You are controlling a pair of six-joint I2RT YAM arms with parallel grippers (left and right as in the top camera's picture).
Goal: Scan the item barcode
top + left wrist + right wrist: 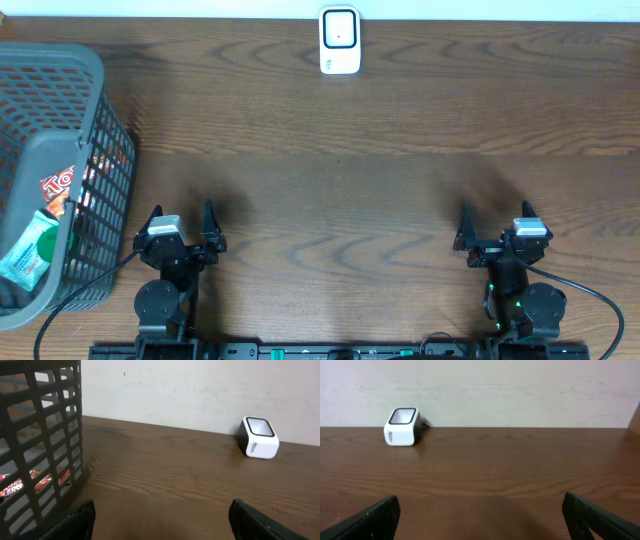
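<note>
Dark wood-grain bench (pixel 380 180) backed by pale wall (pixel 520 390); left tool (pixel 182 212) and right tool (pixel 495 212) are held open, empty.

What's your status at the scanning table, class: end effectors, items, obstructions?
Left end effector open, empty. Right end effector open, empty. Snack packs in the basket, none picked. Scanner at far edge, nothing blocking it.

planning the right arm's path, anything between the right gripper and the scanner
Nothing, just bare table between right gripper and scanner, clearest in the right wrist view.
</note>
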